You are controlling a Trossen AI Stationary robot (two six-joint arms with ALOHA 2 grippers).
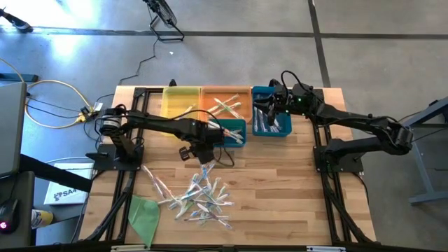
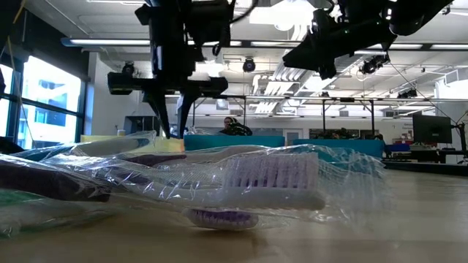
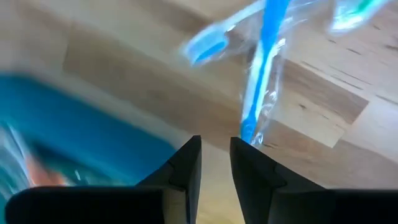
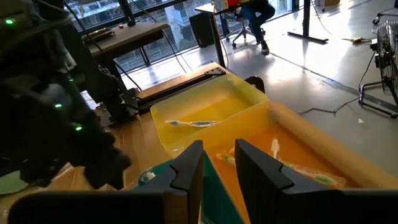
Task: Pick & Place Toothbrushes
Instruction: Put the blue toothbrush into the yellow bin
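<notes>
Hovering the left gripper [image 3: 214,142] low over the pale wooden table [image 1: 280,189], jaws narrowly parted, right at the end of a blue, clear-wrapped toothbrush [image 3: 264,68]; wrap possibly pinched, impossible to tell. Worth centring on the stiff handle rather than loose film, closing firmly, lifting straight, then clearing the wall of the small teal plastic bin [image 1: 234,131] nearby. Holding the right gripper [image 4: 217,149] above the bins, jaws narrow, gripping nothing.

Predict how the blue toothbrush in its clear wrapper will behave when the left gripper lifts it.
The blue toothbrush looks thin and rigid, so probably light and stiff. Its crinkled clear wrapper may slip between the left gripper fingers. Lying flat on the wooden table, it seems unlikely to roll.
</notes>
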